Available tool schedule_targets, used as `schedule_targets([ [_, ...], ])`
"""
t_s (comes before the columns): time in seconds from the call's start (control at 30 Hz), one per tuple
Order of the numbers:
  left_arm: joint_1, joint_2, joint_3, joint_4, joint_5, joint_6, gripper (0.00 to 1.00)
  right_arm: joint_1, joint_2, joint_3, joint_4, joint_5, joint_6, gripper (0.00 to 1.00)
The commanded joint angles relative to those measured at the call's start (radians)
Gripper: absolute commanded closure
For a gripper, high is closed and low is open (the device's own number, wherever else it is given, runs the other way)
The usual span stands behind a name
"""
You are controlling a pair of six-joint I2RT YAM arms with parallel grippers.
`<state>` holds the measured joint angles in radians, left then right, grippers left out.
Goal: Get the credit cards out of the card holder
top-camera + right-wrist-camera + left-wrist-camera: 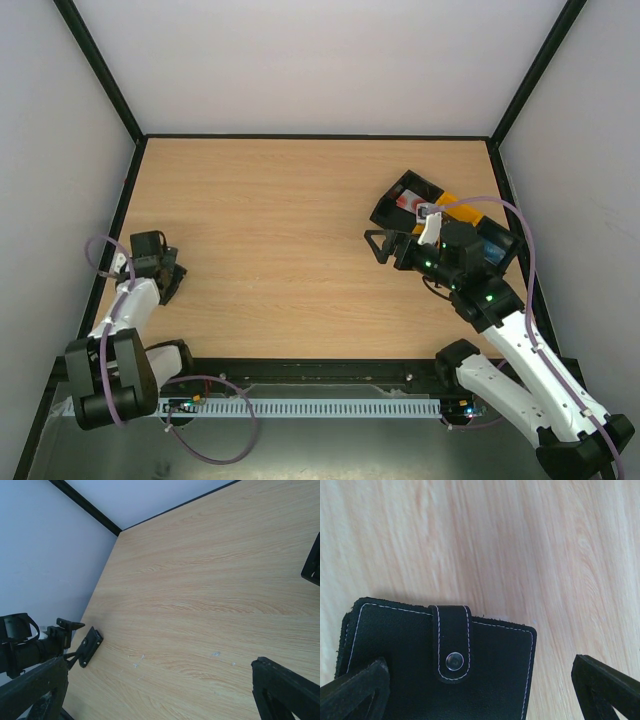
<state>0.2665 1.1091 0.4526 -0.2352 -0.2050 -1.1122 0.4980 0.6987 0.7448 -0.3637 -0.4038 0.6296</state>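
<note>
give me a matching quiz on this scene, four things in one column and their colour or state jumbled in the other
Things:
1. card holder
2. tray
3. right pincer
4. left pincer

Colour or state:
a. open, above bare table
b. black, strap snapped shut
c. black and yellow
d. open, down at the card holder

Pairs: 1-b, 2-c, 3-a, 4-d

Matt black leather-look card holder [440, 660], white stitching, shiny metal snap [454, 660], smooth wood-grain table [545, 555]
</note>
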Motion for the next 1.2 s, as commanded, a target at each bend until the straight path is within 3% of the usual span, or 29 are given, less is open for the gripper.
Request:
schedule_targets([
  [0.0, -0.067, 0.008, -0.028, 0.003, 0.047, -0.030, 0.00, 0.004, -0.004, 0.027, -0.025, 0.020, 0.001, 0.03],
  [0.23, -0.232, -0.021, -0.063, 0.031, 0.062, -0.061, 0.00, 0.004, -0.004, 0.023, -0.035, 0.037, 0.001, 0.02],
  [0.77, -0.621, -0.103, -0.113, 0.091, 0.075, -0.283, 0.00, 0.005, 0.001, -0.025, -0.014, 0.029, 0.045, 0.02],
  [1.0, -0.825, -0.057, -0.115, 0.166, 0.069, -0.409, 0.01, 0.005, 0.006, -0.044, -0.012, 0.030, 0.056, 0.02],
  [1.17, -0.942, -0.007, -0.033, 0.150, 0.020, -0.398, 0.01, 0.004, 0.009, -0.061, -0.003, 0.020, 0.072, 0.02],
])
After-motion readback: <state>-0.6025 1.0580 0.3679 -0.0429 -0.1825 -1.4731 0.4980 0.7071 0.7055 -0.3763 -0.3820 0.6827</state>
